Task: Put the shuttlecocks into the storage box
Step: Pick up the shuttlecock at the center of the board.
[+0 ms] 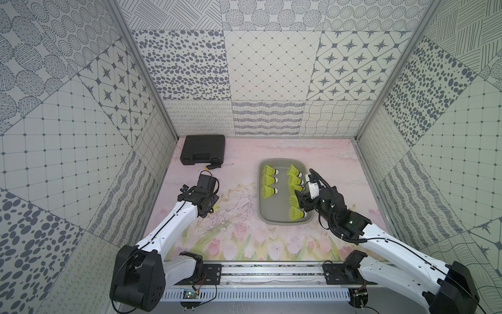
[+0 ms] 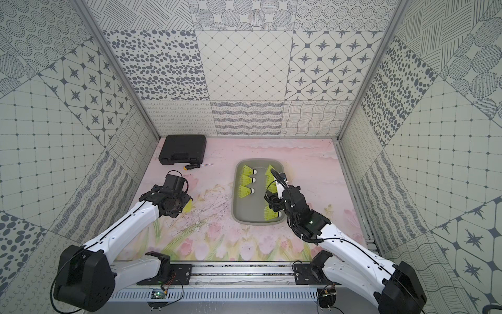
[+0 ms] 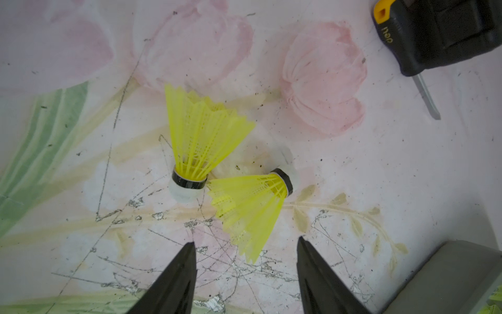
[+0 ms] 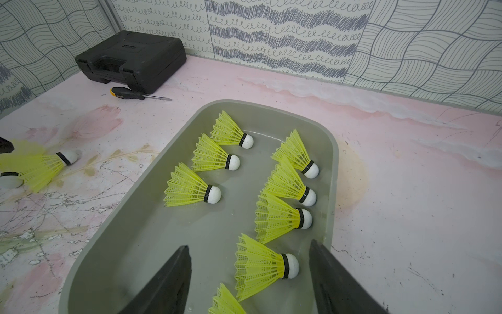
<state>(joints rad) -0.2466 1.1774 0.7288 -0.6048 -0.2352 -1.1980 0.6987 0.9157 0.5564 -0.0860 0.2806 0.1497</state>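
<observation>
Two shuttlecocks (image 3: 250,206) lie on the mat (image 3: 407,163) outside the box (image 4: 152,244), just ahead of your left gripper (image 3: 245,242), which is spread and empty. The nearer one's skirt points between its jaws, cork away. Your right gripper (image 4: 248,244), spread and empty, hovers over the box.

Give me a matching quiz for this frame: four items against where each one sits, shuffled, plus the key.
Items
1. black case
2. screwdriver
3. loose shuttlecocks
4. right gripper

Places
A. open, over the storage box
B. on the table below the left gripper, outside the storage box
C. far-left corner of the table
D. lying on the table just in front of the black case

Pairs: 1-C, 2-D, 3-B, 4-A
</observation>
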